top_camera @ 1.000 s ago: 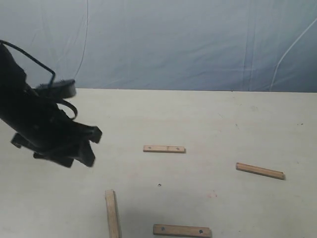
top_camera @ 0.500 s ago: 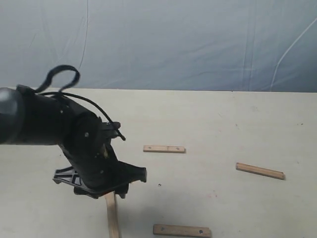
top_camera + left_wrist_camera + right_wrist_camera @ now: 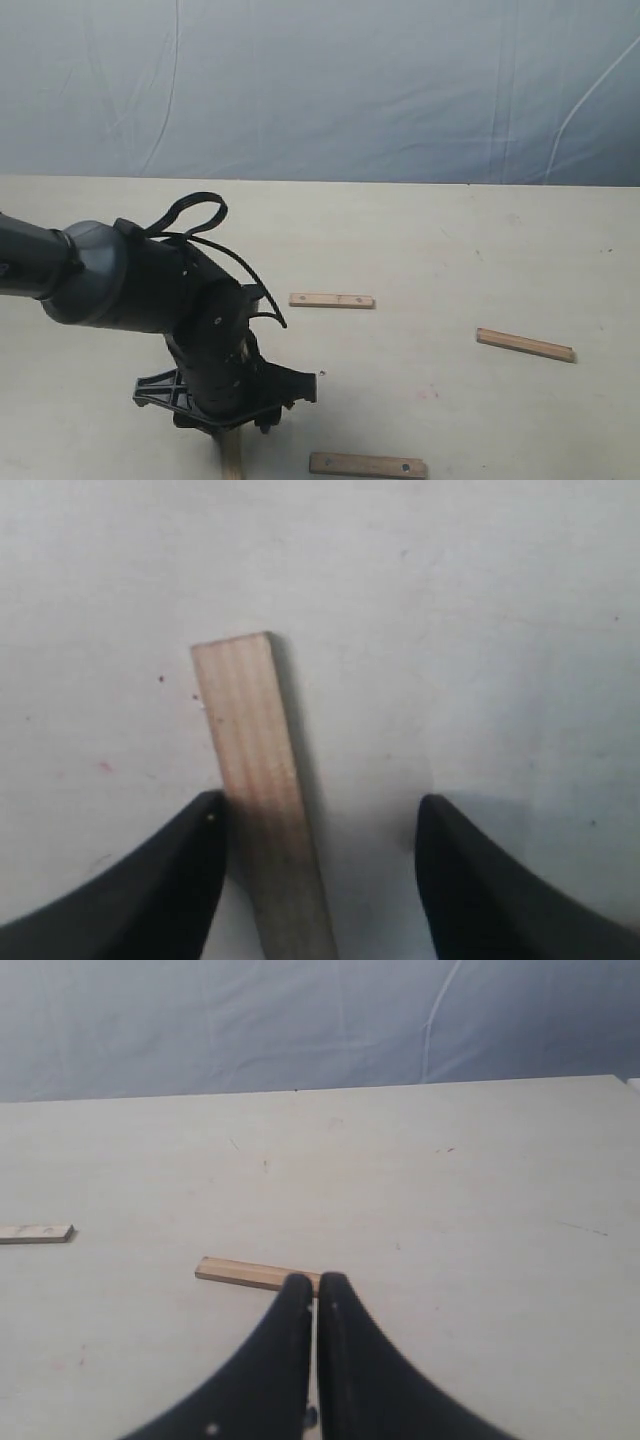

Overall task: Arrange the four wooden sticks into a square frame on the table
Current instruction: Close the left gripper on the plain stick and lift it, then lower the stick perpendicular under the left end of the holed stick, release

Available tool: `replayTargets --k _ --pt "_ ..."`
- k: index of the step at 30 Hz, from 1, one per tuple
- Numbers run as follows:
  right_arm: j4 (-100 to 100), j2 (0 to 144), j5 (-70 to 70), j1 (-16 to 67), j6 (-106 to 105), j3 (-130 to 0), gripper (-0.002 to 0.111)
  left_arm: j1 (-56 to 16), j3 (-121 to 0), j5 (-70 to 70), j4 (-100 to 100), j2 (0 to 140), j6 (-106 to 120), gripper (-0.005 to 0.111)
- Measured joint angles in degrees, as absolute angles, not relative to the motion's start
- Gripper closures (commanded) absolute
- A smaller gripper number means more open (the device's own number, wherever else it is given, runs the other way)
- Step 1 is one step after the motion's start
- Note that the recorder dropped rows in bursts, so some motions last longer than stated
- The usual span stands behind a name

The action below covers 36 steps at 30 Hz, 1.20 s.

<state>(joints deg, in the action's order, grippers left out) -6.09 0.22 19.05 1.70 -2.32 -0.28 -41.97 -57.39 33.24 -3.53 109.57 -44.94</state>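
Note:
Four wooden sticks lie apart on the table [image 3: 450,250]; there is no square frame. One lies at the middle [image 3: 332,300], one at the right [image 3: 525,345], one at the front edge [image 3: 367,465]. The fourth stick [image 3: 232,458] [image 3: 255,750] points front to back under my left gripper [image 3: 235,428] [image 3: 322,802]. That gripper is open and straddles it, with one fingertip [image 3: 205,825] against the stick's side and the other well clear. My right gripper [image 3: 316,1282] is shut and empty, hovering in front of one stick [image 3: 250,1273]. It is out of the exterior view.
A blue-grey sheet [image 3: 350,80] hangs behind the table's far edge. The black left arm [image 3: 130,280] reaches in from the left. Another stick's end [image 3: 35,1233] shows far off in the right wrist view. A small dark speck [image 3: 321,374] lies near the middle.
My left arm has swung in from the left edge toward the front and come down over the front-to-back stick, now covering most of it. The sticks have not moved.

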Motion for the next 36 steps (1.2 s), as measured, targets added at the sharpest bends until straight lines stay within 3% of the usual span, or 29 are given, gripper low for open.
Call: replayTargets --k 5,10,14,23,36 --pt "-6.09 0.22 19.05 1.70 -2.32 -0.28 0.105 -41.97 -57.49 33.24 -3.74 109.57 -45.03 0.061" --pt "-6.09 0.22 19.05 1.70 -2.32 -0.28 0.105 -41.97 -57.38 34.55 -5.29 109.69 -44.80 0.091" --pt "-6.09 0.22 19.05 1.70 -2.32 -0.28 0.105 -41.97 -56.50 33.84 -6.41 109.42 -44.80 0.107" --pt "-6.09 0.22 19.05 1.70 -2.32 -0.28 0.105 -42.17 -57.65 34.59 -9.88 109.49 -44.59 0.107" --pt "-6.09 0.22 19.05 1.70 -2.32 -0.28 0.105 -40.13 -72.34 33.28 -11.30 110.82 -43.39 0.107"
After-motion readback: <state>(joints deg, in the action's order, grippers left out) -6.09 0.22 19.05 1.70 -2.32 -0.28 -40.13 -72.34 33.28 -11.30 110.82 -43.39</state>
